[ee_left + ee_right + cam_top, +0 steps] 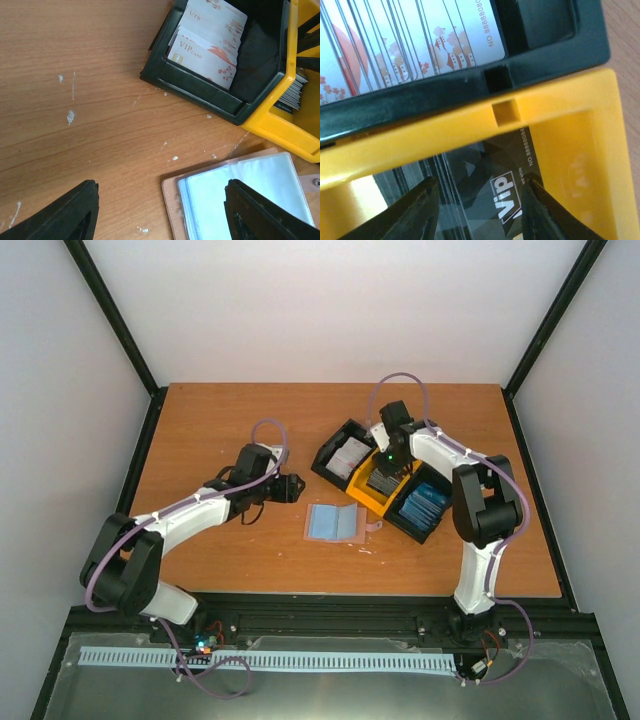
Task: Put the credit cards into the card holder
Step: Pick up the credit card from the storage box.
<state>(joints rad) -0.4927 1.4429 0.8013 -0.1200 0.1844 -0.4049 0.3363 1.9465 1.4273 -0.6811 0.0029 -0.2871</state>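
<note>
Wooden table [220, 430] between white walls [330, 310]: on it you have one card holder [332, 522], three bins and three stacks of credit cards, one stack to a bin. The holder lies opened flat, pale blue inside up, tan edge showing, near the middle of the table.

Seen from above, the bins sit side by side in a row at about two o'clock from the holder: one black bin [322, 462], one yellow bin [362, 502] in the middle, and a second black bin [412, 530] at the far right. They carry the white-and-red stack [350, 455], the dark grey stack [382, 483] and the blue stack [425, 503]. You cannot count the cards within any stack.

Your left gripper [162, 192] hangs at ten o'clock from the holder, spread wide with nothing between the jaws; both fingers are clear of the holder.

Your right gripper [480, 202] reaches down into the yellow bin, a finger on each side of the dark grey cards marked VIP. It is not pinching them, merely straddling them.
</note>
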